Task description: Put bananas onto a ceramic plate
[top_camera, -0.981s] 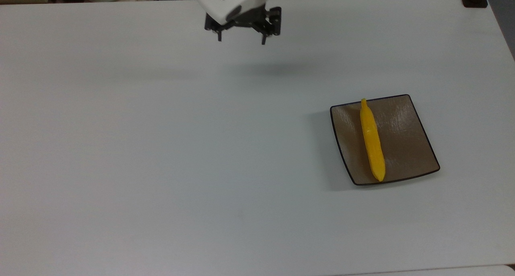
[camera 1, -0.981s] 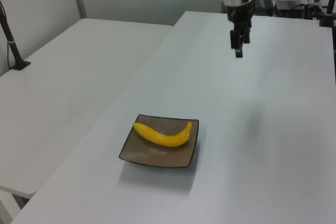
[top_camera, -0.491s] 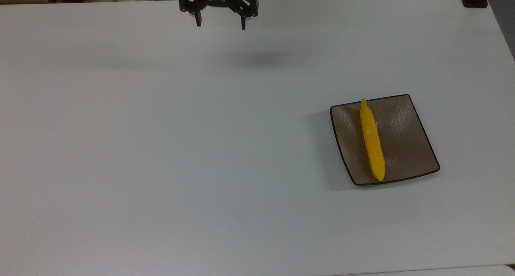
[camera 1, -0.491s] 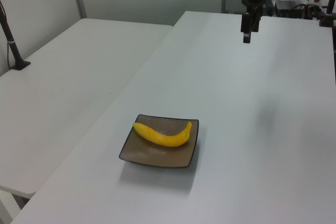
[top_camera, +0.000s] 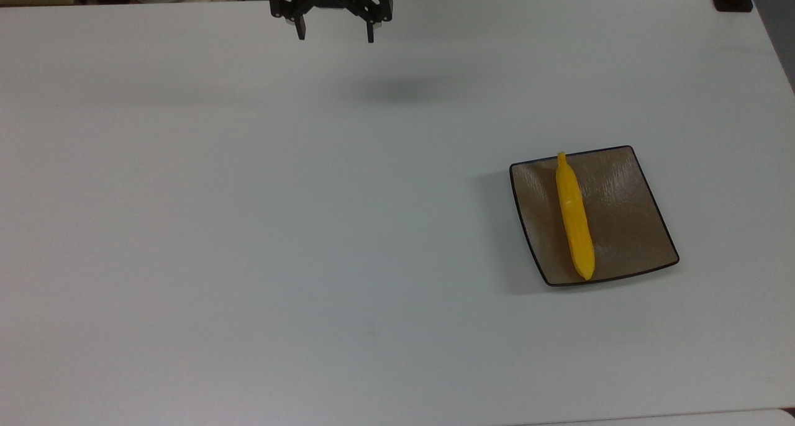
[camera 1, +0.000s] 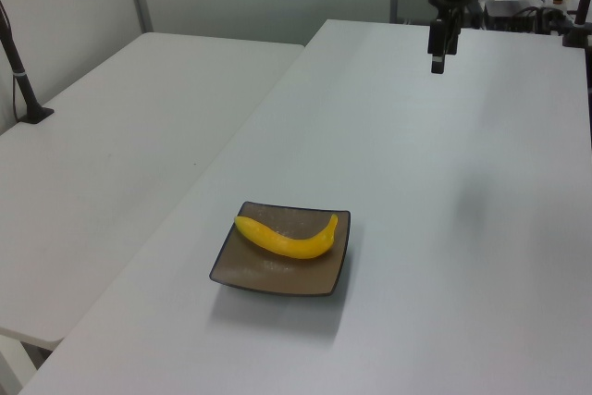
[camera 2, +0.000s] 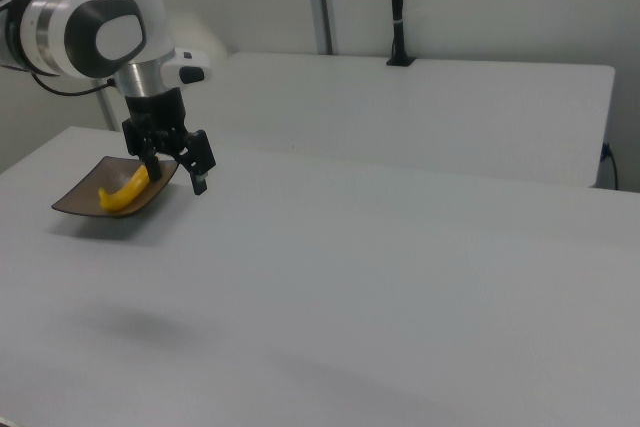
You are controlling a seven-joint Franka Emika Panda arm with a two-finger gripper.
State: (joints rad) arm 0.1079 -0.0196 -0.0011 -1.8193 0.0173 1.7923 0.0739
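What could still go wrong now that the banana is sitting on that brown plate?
Probably little. The banana spans nearly the whole plate, its tip close to the rim, so a knock might roll it onto the table. The open gripper hangs far away, so that seems unlikely.

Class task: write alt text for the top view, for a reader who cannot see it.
A yellow banana lies lengthwise on a square brown plate at the top view's right, on a white table. The robot's black gripper hangs open and empty above the table's far edge, well away from the plate, with its shadow below it.
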